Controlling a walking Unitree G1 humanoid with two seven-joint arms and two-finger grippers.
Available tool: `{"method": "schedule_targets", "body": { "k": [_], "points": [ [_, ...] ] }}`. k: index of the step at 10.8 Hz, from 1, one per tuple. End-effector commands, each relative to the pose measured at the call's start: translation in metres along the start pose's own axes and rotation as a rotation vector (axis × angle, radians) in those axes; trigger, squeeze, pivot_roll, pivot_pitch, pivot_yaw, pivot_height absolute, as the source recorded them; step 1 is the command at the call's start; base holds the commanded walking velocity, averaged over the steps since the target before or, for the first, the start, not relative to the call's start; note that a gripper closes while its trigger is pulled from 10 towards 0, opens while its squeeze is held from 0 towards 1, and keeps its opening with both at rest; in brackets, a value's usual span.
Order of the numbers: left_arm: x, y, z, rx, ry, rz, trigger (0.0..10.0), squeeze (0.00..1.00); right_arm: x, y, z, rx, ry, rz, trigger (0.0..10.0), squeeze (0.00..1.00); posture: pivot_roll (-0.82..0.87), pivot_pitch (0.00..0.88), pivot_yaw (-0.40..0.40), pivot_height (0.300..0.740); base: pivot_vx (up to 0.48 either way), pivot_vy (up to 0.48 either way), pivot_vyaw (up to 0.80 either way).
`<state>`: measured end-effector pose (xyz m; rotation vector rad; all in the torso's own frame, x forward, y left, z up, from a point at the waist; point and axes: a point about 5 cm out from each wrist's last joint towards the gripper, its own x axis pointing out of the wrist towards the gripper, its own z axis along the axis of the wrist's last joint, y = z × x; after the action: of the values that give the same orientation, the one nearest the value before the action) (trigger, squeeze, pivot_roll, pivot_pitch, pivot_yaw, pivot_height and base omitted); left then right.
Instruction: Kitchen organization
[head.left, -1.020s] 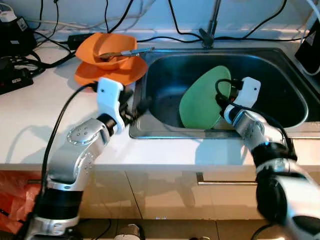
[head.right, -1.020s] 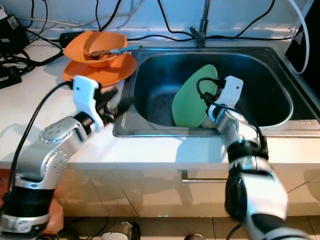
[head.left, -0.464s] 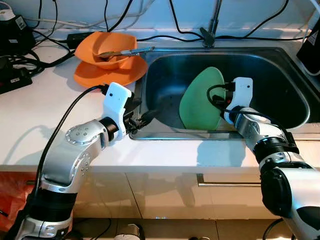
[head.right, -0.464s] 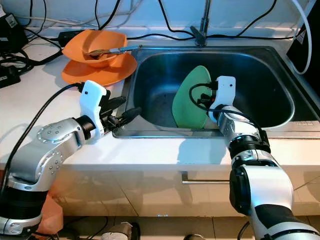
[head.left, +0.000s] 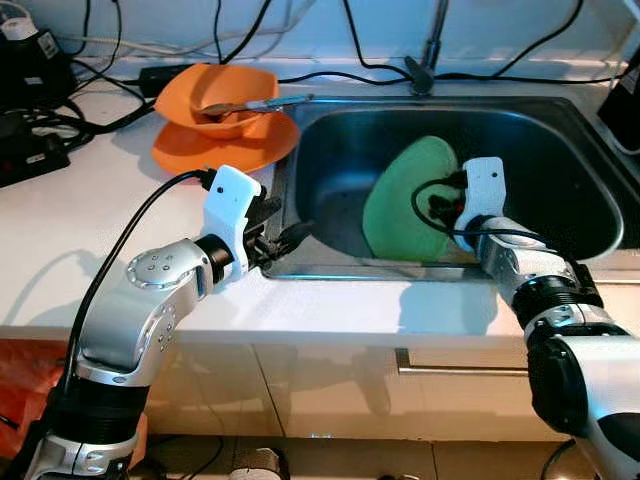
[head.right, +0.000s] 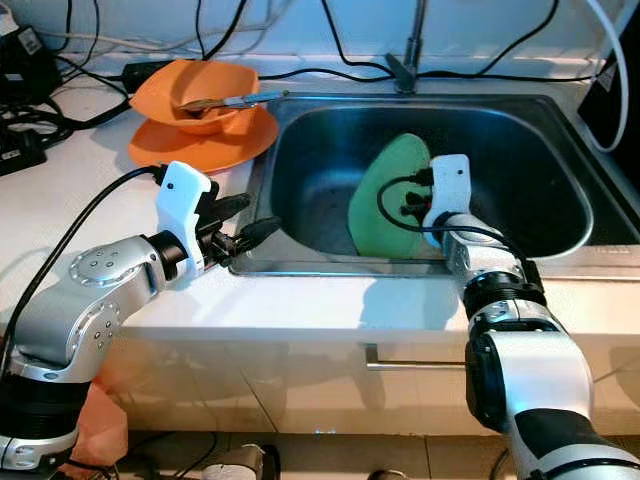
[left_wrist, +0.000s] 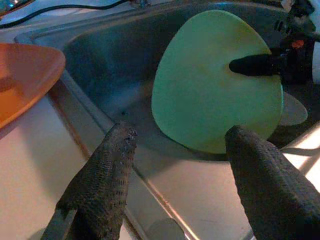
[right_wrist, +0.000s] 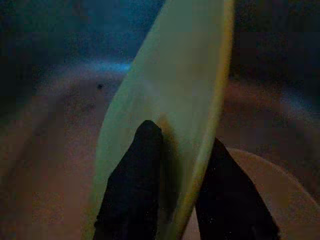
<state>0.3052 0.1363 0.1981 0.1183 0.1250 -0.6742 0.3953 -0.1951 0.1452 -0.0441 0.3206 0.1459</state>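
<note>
A green plate (head.left: 405, 205) stands on its edge in the steel sink (head.left: 560, 150), leaning toward the back. My right gripper (right_wrist: 183, 136) is shut on the plate's rim, one finger on each face. My left gripper (head.left: 285, 225) hovers open over the sink's front-left rim, pointing toward the plate (left_wrist: 210, 85) and apart from it. An orange bowl (head.left: 225, 90) holding a spoon (head.left: 255, 104) sits on an orange plate (head.left: 215, 150) on the counter left of the sink.
The faucet (head.left: 425, 70) rises behind the sink. Black cables and a power strip (head.left: 30, 150) crowd the back-left counter. A pale flat disc (left_wrist: 292, 107) lies on the sink bottom under the green plate. Bare white counter runs along the front.
My left gripper shifted slightly at the sink's rim and then held still. The green plate, held by my right gripper, has turned to show more of its face.
</note>
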Motion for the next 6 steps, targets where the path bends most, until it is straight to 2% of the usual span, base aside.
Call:
{"method": "schedule_targets", "body": {
  "k": [1, 5, 6],
  "points": [
    [-0.002, 0.001, -0.001, 0.01, 0.012, -0.004, 10.0, 0.0, -0.006, -0.009, -0.039, 0.018, 0.133, -0.024, 10.0, 1.0, 0.21, 0.143, 0.035, 0.74, 0.0, 0.0, 0.0],
    [-0.002, 0.001, -0.003, 0.011, 0.014, 0.001, 10.0, 0.0, -0.008, -0.016, -0.04, -0.003, 0.13, -0.059, 10.0, 1.0, 0.2, 0.135, 0.03, 0.74, 0.0, 0.0, 0.0],
    [-0.001, 0.002, -0.003, 0.009, 0.013, 0.008, 10.0, 0.0, -0.011, -0.026, -0.039, 0.002, 0.123, -0.11, 10.0, 1.0, 0.2, 0.135, 0.029, 0.74, 0.0, 0.0, 0.0]
  ]
}}
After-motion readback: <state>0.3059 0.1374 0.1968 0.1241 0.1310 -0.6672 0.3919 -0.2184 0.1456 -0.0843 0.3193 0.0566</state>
